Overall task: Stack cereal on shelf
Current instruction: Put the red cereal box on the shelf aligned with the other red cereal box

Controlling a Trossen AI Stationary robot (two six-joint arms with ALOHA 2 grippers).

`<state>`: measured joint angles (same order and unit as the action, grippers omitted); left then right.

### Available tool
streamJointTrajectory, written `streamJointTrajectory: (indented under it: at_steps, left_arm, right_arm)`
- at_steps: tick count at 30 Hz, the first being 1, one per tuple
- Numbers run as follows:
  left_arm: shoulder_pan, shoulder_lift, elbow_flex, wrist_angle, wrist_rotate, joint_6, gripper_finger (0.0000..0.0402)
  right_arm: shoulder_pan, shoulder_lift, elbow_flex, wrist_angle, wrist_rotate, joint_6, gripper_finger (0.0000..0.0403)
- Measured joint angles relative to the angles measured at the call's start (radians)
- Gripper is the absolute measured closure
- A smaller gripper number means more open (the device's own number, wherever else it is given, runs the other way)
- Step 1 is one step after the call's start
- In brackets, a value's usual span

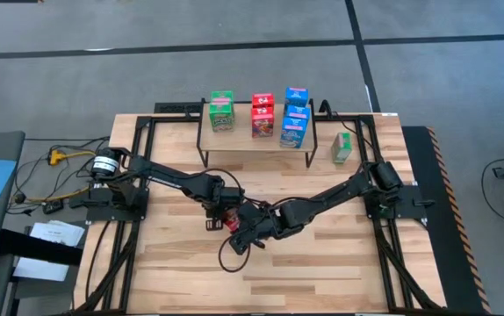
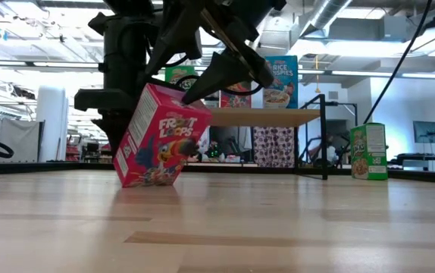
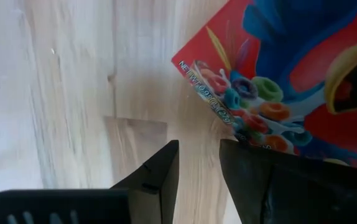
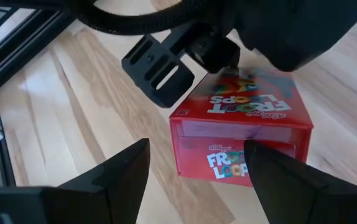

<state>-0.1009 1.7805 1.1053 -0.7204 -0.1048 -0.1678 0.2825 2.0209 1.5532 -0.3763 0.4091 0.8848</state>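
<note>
Red box (image 2: 161, 136) tilted at center-left w/ left gripper (image 3: 197, 168) narrow beside it; right gripper (image 4: 194, 168), opened wider, should straddle & square it before closing.

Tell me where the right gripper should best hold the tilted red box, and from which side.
Probably its two long narrow sides, coming from the end facing the right gripper. The red box leans on one lower edge, and that gripper, part open, must open wider to span its width. The left gripper crowds the other end.
</note>
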Motion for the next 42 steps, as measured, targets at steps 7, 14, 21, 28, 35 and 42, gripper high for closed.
streamJointTrajectory:
  at_steps: [7, 14, 21, 28, 35, 42]
  left_arm:
    - [0.0, -0.001, 0.0, 0.002, 0.014, 0.003, 0.0294]
    - [0.0, -0.004, 0.0, 0.001, 0.015, -0.012, 0.0294]
    - [0.0, -0.008, 0.0, -0.011, 0.02, 0.016, 0.0294]
    - [0.0, -0.029, 0.0, -0.024, 0.022, 0.076, 0.0294]
    - [-0.001, -0.054, 0.0, -0.056, 0.01, 0.09, 0.0294]
    - [-0.001, -0.056, 0.0, -0.051, 0.015, 0.093, 0.0294]
  right_arm:
    - [0.0, 0.0, 0.001, 0.023, 0.002, 0.003, 0.0113]
    - [0.0, 0.0, 0.001, 0.051, 0.002, 0.006, 0.0113]
    - [0.008, 0.002, 0.001, 0.066, 0.003, 0.01, 0.0113]
    - [0.008, 0.001, 0.005, 0.058, 0.009, -0.029, 0.0113]
    - [0.008, 0.001, 0.006, 0.082, 0.009, -0.077, 0.0113]
    - [0.008, 0.0, 0.006, 0.078, 0.012, -0.086, 0.0113]
